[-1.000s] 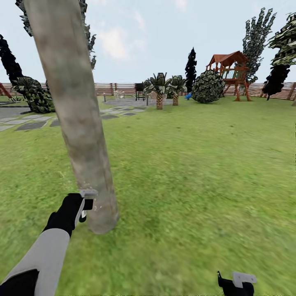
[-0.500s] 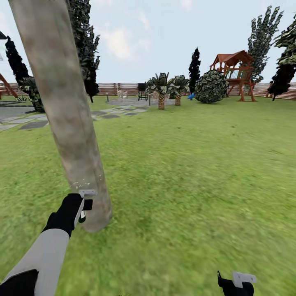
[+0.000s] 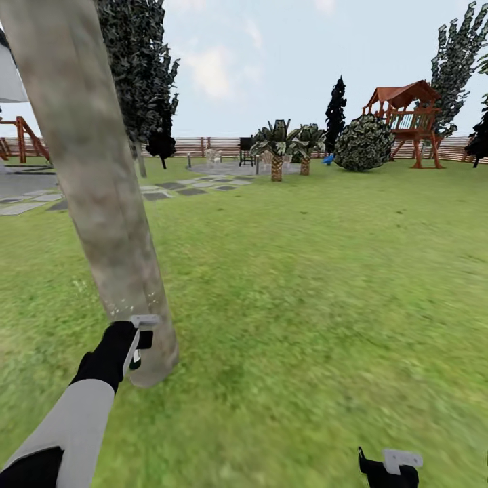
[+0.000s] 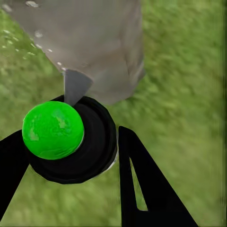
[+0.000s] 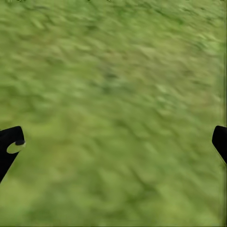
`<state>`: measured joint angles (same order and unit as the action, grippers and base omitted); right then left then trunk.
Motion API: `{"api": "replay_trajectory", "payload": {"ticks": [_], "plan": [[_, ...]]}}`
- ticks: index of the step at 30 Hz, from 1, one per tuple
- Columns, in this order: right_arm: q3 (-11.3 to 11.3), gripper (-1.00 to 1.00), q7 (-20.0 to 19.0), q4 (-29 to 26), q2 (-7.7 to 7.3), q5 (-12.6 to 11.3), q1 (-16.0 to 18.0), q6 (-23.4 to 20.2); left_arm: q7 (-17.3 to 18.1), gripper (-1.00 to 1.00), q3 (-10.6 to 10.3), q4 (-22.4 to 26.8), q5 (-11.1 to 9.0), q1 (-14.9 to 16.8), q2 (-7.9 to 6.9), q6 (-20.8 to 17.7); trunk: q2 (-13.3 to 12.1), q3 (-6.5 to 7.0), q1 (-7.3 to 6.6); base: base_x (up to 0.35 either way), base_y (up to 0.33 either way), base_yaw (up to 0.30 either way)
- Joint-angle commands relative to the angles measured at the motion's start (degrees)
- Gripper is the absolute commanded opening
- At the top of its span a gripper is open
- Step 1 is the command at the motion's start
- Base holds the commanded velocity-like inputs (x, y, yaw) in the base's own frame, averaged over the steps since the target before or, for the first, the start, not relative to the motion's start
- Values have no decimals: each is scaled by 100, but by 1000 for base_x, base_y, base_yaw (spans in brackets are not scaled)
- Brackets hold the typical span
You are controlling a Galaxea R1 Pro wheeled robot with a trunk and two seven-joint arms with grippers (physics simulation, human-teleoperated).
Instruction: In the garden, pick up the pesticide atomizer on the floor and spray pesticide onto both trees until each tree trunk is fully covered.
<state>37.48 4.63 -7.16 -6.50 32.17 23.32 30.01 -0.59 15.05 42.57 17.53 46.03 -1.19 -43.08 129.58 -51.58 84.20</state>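
Note:
A thick beige-grey tree trunk (image 3: 102, 183) rises from the lawn at the left of the head view, with fine white specks low down. My left gripper (image 3: 139, 342) is right beside the trunk's base. In the left wrist view its black fingers (image 4: 142, 184) are shut on the pesticide atomizer (image 4: 71, 137), a black round body with a bright green top, its grey nozzle aimed at the tree trunk (image 4: 90, 42) where white droplets show. My right gripper (image 3: 386, 468) hangs low at the bottom right over grass, and its fingertips (image 5: 9, 146) stand wide apart and empty.
Green lawn spreads ahead. Grey stepping stones (image 3: 169, 190) lead toward short palms (image 3: 276, 146) and a chair by the brown slat fence (image 3: 203, 146). A round bush (image 3: 364, 142) and a red-roofed play tower (image 3: 407, 115) stand at the far right; dark thin trees (image 3: 139, 68) stand behind the trunk.
The whole view has shifted, so the camera has turned: the trunk sits further left and the background has slid right. Both arms hold the same place in the picture.

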Motion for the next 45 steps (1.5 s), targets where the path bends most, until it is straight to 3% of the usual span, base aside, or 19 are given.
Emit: {"api": "replay_trajectory", "payload": {"ticks": [1,6,10,14,17,21,23,25,27,29,31,34,37,45], "plan": [[22,100,38,12,-1,61,5,20,-3,-100,7,6,-4,1,-2,-25,2,-6,1,175,-248,0],[22,100,38,9,-1,61,5,17,-10,-100,55,7,12,-26,-79,14,2,-6,1,175,-248,178],[22,100,38,13,-1,61,5,16,-17,-100,59,0,-10,-34,-430,11,2,-6,1,175,-248,276],[22,100,38,13,-1,61,5,20,6,-100,60,-52,-22,-39,-600,17,2,-6,1,175,-248,276],[22,100,38,13,-1,61,5,19,29,-100,54,-158,-46,-59,-538,37,2,-6,1,175,-248,276],[22,100,38,13,-1,61,5,19,55,-100,48,-402,-47,-67,-276,68,2,-6,1,175,-248,232],[22,100,38,13,-1,61,5,19,63,-100,55,-412,-47,-68,-255,71,2,-6,1,175,-248,56],[22,100,38,13,-1,61,5,18,67,-100,109,-416,-25,-73,-345,73,2,-6,1,175,-248,13],[22,100,38,13,-1,61,5,14,69,-100,276,-416,-28,-76,-595,69,2,-6,1,173,-248,2],[22,100,38,13,-1,61,5,16,75,-100,440,-423,-17,-82,-751,71,2,-6,1,168,-248,1],[22,100,38,13,-1,61,5,17,76,-100,460,-424,-34,-167,-755,84,2,-6,1,165,-248,0],[22,100,38,13,-1,61,5,20,61,-100,441,-483,-32,-263,-618,327,2,-6,1,125,-255,27],[22,100,38,13,-1,61,5,19,33,-100,438,-532,-30,-275,-571,393,2,-6,1,-76,-258,207],[22,100,38,13,-1,61,5,21,-14,-100,469,-475,-27,-273,-688,385,2,-6,1,5,-239,273]]}}
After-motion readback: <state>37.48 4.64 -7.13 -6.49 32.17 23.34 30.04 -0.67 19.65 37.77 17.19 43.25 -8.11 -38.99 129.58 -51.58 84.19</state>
